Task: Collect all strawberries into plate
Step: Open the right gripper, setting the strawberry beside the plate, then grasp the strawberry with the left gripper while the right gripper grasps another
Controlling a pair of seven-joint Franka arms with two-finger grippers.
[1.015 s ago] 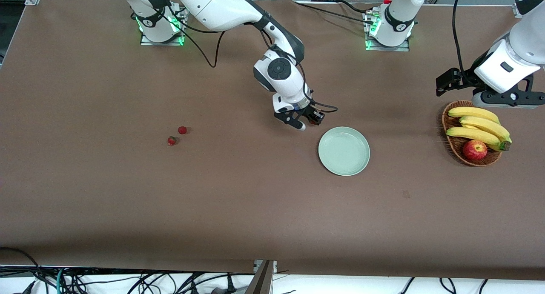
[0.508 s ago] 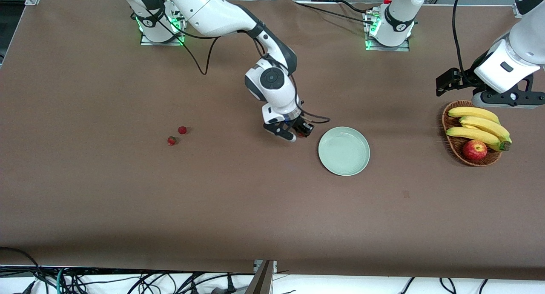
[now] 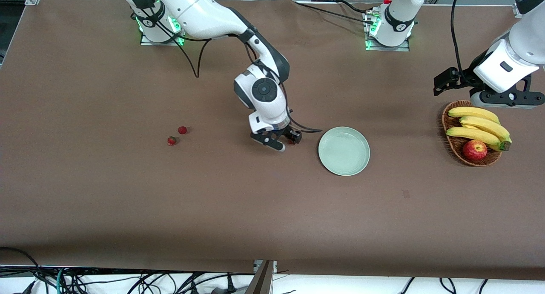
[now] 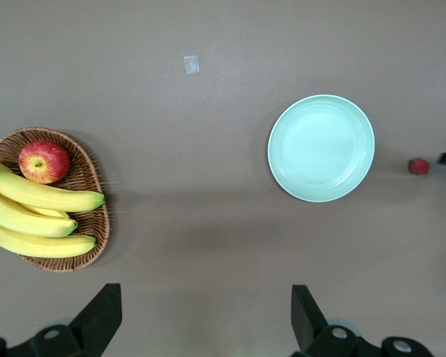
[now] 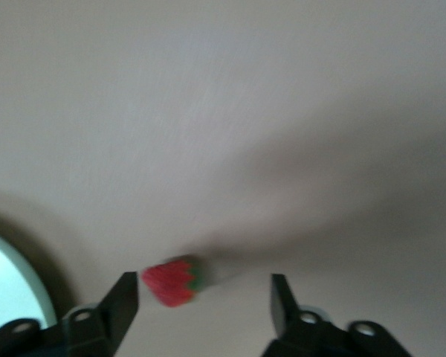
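My right gripper [image 3: 288, 143] is low over the table beside the pale green plate [image 3: 344, 151], on the side toward the right arm's end. It is open [image 5: 204, 296]. A small red strawberry [image 5: 171, 282] sits between the fingers, close to one and touching neither, outside the plate [image 5: 1, 286]. The left wrist view shows this strawberry [image 4: 418, 166] next to the plate [image 4: 321, 147]. Two more strawberries [image 3: 182, 129] [image 3: 171, 140] lie together on the table toward the right arm's end. My left gripper [image 3: 506, 100] waits open [image 4: 204, 316] above the basket's end of the table.
A brown woven basket [image 3: 452, 143] with bananas [image 3: 477, 124] and a red apple [image 3: 474, 149] stands at the left arm's end. A black cable [image 3: 308, 130] trails from the right wrist toward the plate. Brown cloth covers the table.
The right arm has swung away from the plate, nearer the front camera. Its gripper has opened and let go of the strawberry. The left arm has not moved.
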